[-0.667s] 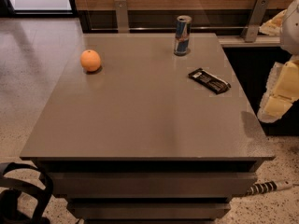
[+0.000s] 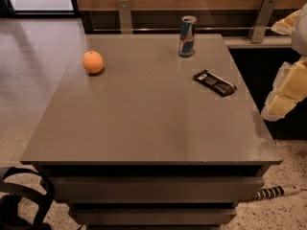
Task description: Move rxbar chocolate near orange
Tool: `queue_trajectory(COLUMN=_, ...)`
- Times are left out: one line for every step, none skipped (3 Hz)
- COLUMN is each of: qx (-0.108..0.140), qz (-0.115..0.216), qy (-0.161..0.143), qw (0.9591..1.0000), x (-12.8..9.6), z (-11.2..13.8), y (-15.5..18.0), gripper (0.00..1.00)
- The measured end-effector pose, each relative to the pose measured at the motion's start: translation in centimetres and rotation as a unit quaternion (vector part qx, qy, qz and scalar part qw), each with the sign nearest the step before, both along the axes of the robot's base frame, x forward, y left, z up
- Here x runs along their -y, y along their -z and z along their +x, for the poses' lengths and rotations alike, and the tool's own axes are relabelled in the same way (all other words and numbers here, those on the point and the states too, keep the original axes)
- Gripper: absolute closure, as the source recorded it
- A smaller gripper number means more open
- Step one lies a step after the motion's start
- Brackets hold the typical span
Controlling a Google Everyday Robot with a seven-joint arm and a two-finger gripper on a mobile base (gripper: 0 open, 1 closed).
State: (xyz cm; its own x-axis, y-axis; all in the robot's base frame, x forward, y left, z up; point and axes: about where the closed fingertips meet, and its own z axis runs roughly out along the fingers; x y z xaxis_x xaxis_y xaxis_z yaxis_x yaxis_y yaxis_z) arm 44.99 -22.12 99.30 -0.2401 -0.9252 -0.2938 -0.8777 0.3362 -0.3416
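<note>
The rxbar chocolate [image 2: 214,82] is a flat black wrapper bar lying on the right side of the grey table [image 2: 144,128]. The orange [image 2: 92,62] sits on the table's far left part, well apart from the bar. My gripper [image 2: 287,91], a cream and yellow shape, hangs at the right edge of the camera view, beyond the table's right edge and to the right of the bar. It holds nothing that I can see.
A blue-and-silver drink can [image 2: 186,36] stands upright at the table's far edge, behind the bar. A wooden wall with metal brackets [image 2: 124,14] runs behind the table. A black bag strap [image 2: 19,200] lies on the floor at lower left.
</note>
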Motion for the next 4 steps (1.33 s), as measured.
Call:
queue_trajectory(qx=0.03, qz=0.078, qy=0.038, qw=0.9958, x=2.3, z=1.6, y=2.7, gripper=0.0)
queue_trajectory(qx=0.088, qz=0.188, qy=0.072, qw=0.9755, x=4.2, z=6.2, y=5.2, gripper=0.0)
queue_trajectory(qx=0.116, qz=0.241, qy=0.086, qw=0.9597, x=5.3, z=9.4, y=6.3, gripper=0.0)
queue_trajectory(qx=0.12, qz=0.283, qy=0.084, qw=0.948, x=5.3, z=13.0, y=7.8, gripper=0.0)
